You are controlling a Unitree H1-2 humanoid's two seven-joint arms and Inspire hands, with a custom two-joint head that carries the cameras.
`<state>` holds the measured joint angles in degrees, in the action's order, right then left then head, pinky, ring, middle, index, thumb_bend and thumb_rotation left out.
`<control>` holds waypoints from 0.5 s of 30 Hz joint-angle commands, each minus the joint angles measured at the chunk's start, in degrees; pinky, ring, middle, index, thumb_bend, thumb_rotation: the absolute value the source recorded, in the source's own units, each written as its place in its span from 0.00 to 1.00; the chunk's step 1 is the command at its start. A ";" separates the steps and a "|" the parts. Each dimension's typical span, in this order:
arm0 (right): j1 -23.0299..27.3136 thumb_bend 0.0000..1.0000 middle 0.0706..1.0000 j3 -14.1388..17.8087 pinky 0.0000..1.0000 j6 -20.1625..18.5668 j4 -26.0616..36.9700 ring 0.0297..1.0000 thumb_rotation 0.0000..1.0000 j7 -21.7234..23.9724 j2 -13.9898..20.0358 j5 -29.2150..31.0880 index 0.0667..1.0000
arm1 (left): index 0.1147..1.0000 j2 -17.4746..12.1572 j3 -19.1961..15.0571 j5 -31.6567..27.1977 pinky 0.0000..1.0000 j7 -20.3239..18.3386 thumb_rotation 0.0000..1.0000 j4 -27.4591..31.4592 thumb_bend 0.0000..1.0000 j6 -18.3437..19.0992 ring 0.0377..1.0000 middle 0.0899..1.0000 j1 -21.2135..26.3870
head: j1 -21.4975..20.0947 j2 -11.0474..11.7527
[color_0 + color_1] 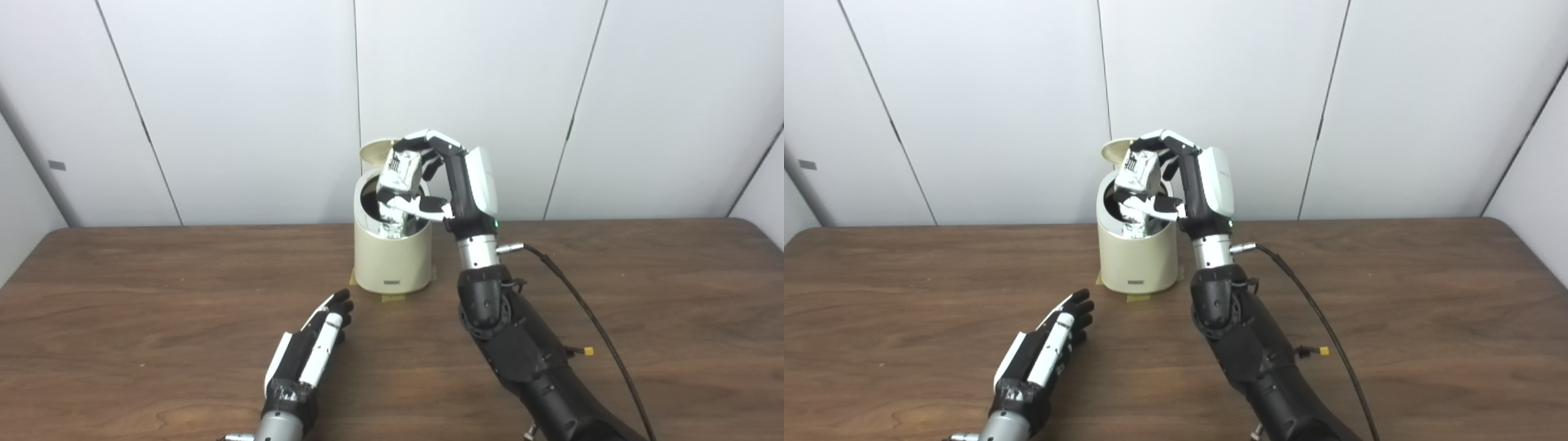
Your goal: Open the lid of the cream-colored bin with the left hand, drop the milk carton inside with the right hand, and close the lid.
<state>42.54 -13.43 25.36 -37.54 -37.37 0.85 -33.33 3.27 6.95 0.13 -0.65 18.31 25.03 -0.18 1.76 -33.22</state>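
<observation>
The cream-colored bin (392, 260) stands at the table's middle back, its round lid (375, 150) tipped up behind the opening. My right hand (438, 177) is shut on the crumpled white milk carton (399, 180), holding it tilted over the bin's dark mouth, its lower end at or just inside the rim. My left hand (318, 343) rests low over the table in front of the bin and to its left, open, fingers pointing toward the bin, holding nothing. In the right eye view the carton (1138, 177) and bin (1136, 257) show the same.
Tan tape patches (392, 298) lie under the bin's base. A black cable (588, 318) runs from my right wrist down across the table to the right. White wall panels stand close behind the bin. The wooden table (122, 294) extends widely on both sides.
</observation>
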 commanded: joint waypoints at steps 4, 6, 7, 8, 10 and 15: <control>0.53 0.50 0.50 -2.76 0.30 1.54 -1.24 0.41 0.00 -2.20 1.00 -0.37 0.46 | 0.92 0.04 0.63 0.38 0.97 -0.60 0.70 1.87 0.31 -1.78 0.95 0.92 0.96 | 0.04 -0.01; 0.74 0.50 0.49 -3.23 0.30 1.54 -1.75 0.41 0.00 -2.77 1.13 -0.60 0.46 | 0.92 0.01 0.82 0.52 0.97 -0.63 0.71 1.83 0.31 -1.76 0.95 0.91 0.94 | 0.04 -0.01; 0.84 0.50 0.49 -3.47 0.30 1.53 -2.03 0.40 0.00 -3.00 1.22 -0.59 0.46 | 0.92 -0.01 0.95 0.53 0.97 -0.70 0.72 1.79 0.32 -1.73 0.94 0.91 0.88 | 0.35 0.08; 0.93 0.50 0.49 -3.67 0.30 1.53 -2.30 0.40 0.00 -3.20 1.29 -0.56 0.47 | 0.92 -0.04 1.06 0.50 0.98 -0.80 0.72 1.70 0.32 -1.76 0.95 0.91 0.84 | 0.42 0.23; 1.07 0.50 0.49 -3.94 0.30 1.54 -2.86 0.41 0.00 -3.31 1.36 -0.15 0.46 | 0.91 -0.03 1.33 0.46 0.98 -0.98 0.73 1.39 0.32 -1.94 0.95 0.91 0.74 | 0.68 0.52; 1.38 0.50 0.49 -5.02 0.30 1.55 -4.42 0.41 0.00 -4.31 1.48 0.90 0.47 | 0.92 0.13 1.85 0.59 0.99 -1.02 0.73 1.10 0.31 -2.41 0.95 0.91 0.54 | 1.07 0.84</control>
<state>43.40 -17.83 26.01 -40.81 -42.47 1.86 -32.55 3.08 8.19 0.52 -0.93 18.31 24.51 -0.55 2.81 -32.34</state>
